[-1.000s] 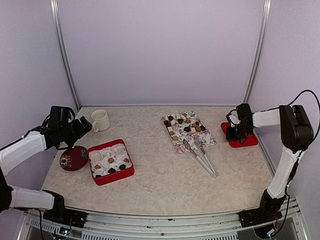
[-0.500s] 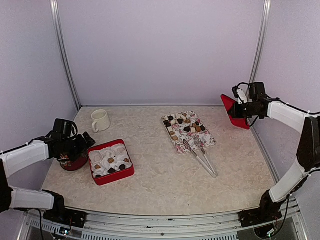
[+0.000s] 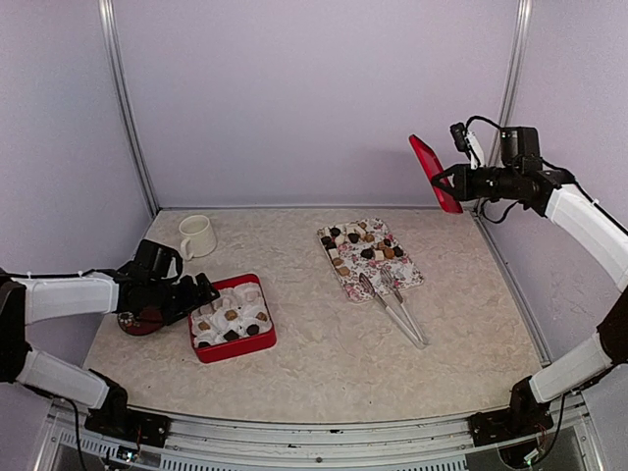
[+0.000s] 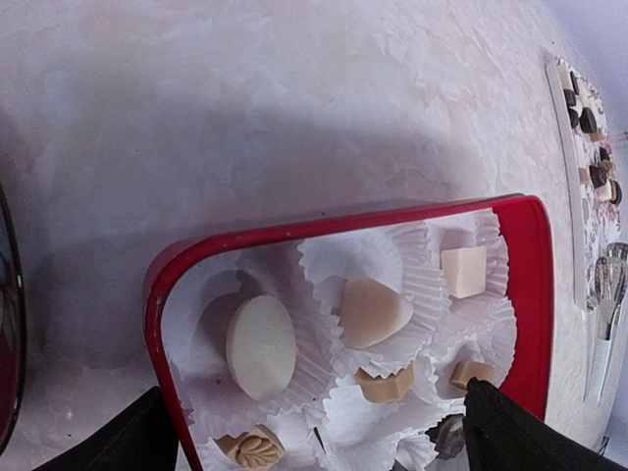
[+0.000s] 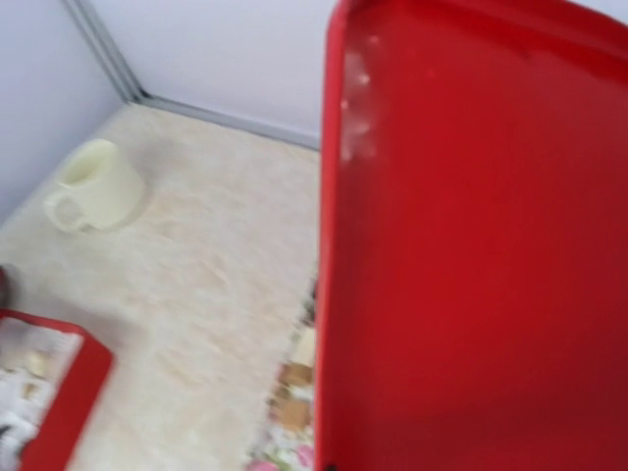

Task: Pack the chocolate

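The chocolate shows in two places. Several pieces sit in white paper cups in the red box, and more lie on the floral tray. My left gripper is low at the box's left end and open. In the left wrist view its black fingers stand either side of the box, with cream and tan pieces between them. My right gripper is high at the back right, shut on the edge of the red lid. That lid hides the right fingers in the right wrist view.
Metal tongs lie at the floral tray's near end. A cream mug stands at the back left. A dark red oval dish lies left of the box, under my left arm. Walls close in the table on three sides.
My right arm has lifted the red lid off the table's right side, up and leftward. My left gripper has dropped to the box's left end, and the box has slid slightly right.
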`<control>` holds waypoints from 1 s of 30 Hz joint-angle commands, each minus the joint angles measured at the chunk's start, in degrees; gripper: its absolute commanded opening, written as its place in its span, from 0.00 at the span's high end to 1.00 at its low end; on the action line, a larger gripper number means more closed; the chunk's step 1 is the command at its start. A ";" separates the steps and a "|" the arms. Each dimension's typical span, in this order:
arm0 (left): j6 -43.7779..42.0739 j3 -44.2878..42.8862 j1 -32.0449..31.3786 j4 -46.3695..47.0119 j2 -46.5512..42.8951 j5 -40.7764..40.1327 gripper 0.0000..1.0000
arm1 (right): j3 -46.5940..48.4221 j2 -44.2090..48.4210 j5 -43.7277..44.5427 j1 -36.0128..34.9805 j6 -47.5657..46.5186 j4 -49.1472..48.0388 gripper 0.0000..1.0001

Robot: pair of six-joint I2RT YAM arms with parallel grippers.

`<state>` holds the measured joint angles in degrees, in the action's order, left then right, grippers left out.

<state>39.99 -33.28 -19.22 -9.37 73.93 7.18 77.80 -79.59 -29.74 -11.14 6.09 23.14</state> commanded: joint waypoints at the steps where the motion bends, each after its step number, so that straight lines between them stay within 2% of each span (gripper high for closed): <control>1: -0.95 -3.20 -3.65 3.95 2.81 2.24 0.01 | 1.80 2.36 -7.05 -0.16 1.79 -1.28 1.00; 9: 1.23 -8.58 -13.32 8.30 10.35 2.00 0.01 | -1.97 3.48 -19.54 -0.23 10.17 -11.64 1.00; 13: 1.81 -10.48 -15.97 9.94 11.99 2.07 0.01 | -4.07 3.24 -24.15 -1.19 15.03 -17.73 1.00; 16: 0.10 -11.23 -16.30 10.05 9.64 0.40 0.01 | -5.60 2.75 -27.08 -3.33 17.40 -22.27 1.00; 20: -5.45 -11.34 -16.16 11.89 1.59 -2.90 0.01 | -6.94 1.76 -32.22 -7.50 22.40 -30.97 1.00; 24: -10.20 -8.49 -16.00 21.35 -6.47 0.67 0.01 | -7.70 -0.21 -38.01 -12.84 30.11 -44.46 1.00; 30: -14.80 -0.83 -16.54 44.10 -15.46 8.76 0.01 | -4.98 -4.52 -45.20 -18.56 45.73 -66.94 1.00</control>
<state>30.85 -38.96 -35.31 17.74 62.19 9.21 70.43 -81.69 -67.13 -26.89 38.68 -22.02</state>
